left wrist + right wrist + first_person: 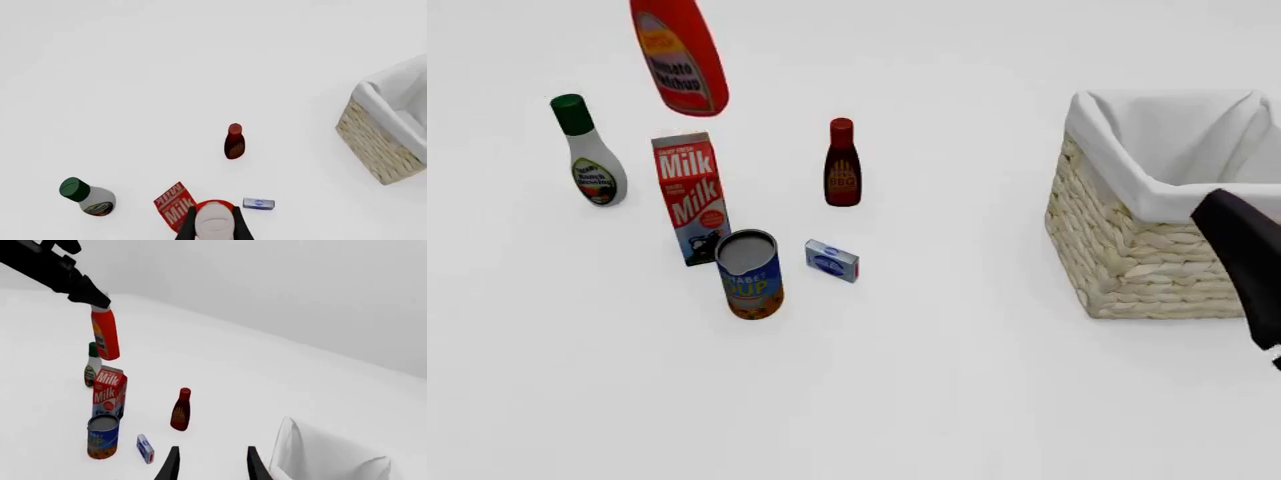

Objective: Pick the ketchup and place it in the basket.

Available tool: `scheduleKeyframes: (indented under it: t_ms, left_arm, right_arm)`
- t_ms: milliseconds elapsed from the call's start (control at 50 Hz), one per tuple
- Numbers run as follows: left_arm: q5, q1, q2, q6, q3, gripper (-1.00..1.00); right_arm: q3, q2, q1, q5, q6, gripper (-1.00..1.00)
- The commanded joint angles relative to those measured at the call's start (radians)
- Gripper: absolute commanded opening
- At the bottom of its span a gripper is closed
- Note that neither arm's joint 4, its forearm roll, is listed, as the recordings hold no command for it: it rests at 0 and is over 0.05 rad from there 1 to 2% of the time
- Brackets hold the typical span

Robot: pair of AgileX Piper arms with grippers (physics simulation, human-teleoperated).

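Note:
The ketchup [681, 62], a tall red bottle with a yellow-and-white label, hangs upright in the air above the milk carton at the far left. My left gripper [214, 214] is shut on its white cap; in the right wrist view the left gripper [99, 301] holds the ketchup [105, 335] from above. The front view shows no left gripper. The wicker basket [1141, 235] with white lining stands at the right, well apart from the bottle. My right gripper [212, 466] is open with nothing in it, hovering beside the basket [313, 452].
Under the hanging bottle stand a red milk carton [691, 195], a blue can [750, 275], a small blue box [831, 260], a dark sauce bottle [842, 165] and a green-capped white bottle [590, 155]. A dark part of the right arm [1244, 265] overlaps the basket's near corner.

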Motion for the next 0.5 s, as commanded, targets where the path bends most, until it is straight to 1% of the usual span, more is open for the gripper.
scheduleKeyframes:
  t_ms: [20, 40, 80, 100, 120, 140, 160, 180, 220, 280, 300, 340, 360, 380, 400, 420, 500]
  left_arm:
    - [0.034, -0.081, -0.08, 0.019, 0.054, -1.0]
    - [0.033, -0.08, -0.082, 0.026, 0.056, -1.0]
    - [0.034, -0.087, -0.084, 0.03, 0.06, -1.0]
    - [0.036, -0.092, -0.084, 0.021, 0.06, -1.0]
    - [0.035, -0.094, -0.086, 0.027, 0.061, -1.0]
    - [0.036, -0.101, -0.087, 0.03, 0.064, -1.0]
    - [0.038, -0.109, -0.088, 0.021, 0.066, -1.0]
    - [0.035, -0.113, -0.09, 0.029, 0.071, -1.0]
    - [0.037, -0.13, -0.091, 0.018, 0.076, -1.0]
    - [0.034, -0.136, -0.092, 0.024, 0.082, -1.0]
    - [0.032, -0.139, -0.093, 0.025, 0.085, -1.0]
    - [0.037, -0.142, -0.085, 0.027, 0.076, -1.0]
    - [0.04, -0.143, -0.084, 0.037, 0.07, -1.0]
    - [0.049, -0.147, -0.08, 0.041, 0.055, -1.0]
    - [0.055, -0.154, -0.079, 0.04, 0.046, -1.0]
    - [0.06, -0.161, -0.079, 0.043, 0.037, -1.0]
    - [0.059, -0.179, -0.08, 0.042, 0.039, -1.0]
  right_arm:
    - [-0.057, 0.153, 0.117, -0.058, -0.033, 1.0]
    - [-0.063, 0.183, 0.141, -0.064, -0.039, 1.0]
    - [-0.076, 0.192, 0.153, -0.062, -0.037, 1.0]
    - [-0.084, 0.216, 0.171, -0.066, -0.05, 1.0]
    - [-0.09, 0.235, 0.188, -0.069, -0.058, 1.0]
    - [-0.096, 0.234, 0.175, -0.071, -0.06, 1.0]
    - [-0.117, 0.246, 0.196, -0.064, -0.044, 1.0]
    - [-0.129, 0.259, 0.199, -0.062, -0.048, 1.0]
    - [-0.146, 0.277, 0.21, -0.062, -0.047, 1.0]
    - [-0.162, 0.302, 0.219, -0.065, -0.047, 1.0]
    - [-0.168, 0.329, 0.232, -0.069, -0.057, 1.0]
    - [-0.186, 0.353, 0.249, -0.061, -0.039, 1.0]
    - [-0.188, 0.365, 0.259, -0.06, -0.051, 1.0]
    - [-0.204, 0.376, 0.274, -0.048, -0.029, 1.0]
    - [-0.21, 0.38, 0.272, -0.046, -0.033, 1.0]
    - [-0.223, 0.395, 0.29, -0.038, -0.031, 1.0]
    - [-0.245, 0.429, 0.304, -0.032, -0.02, 1.0]
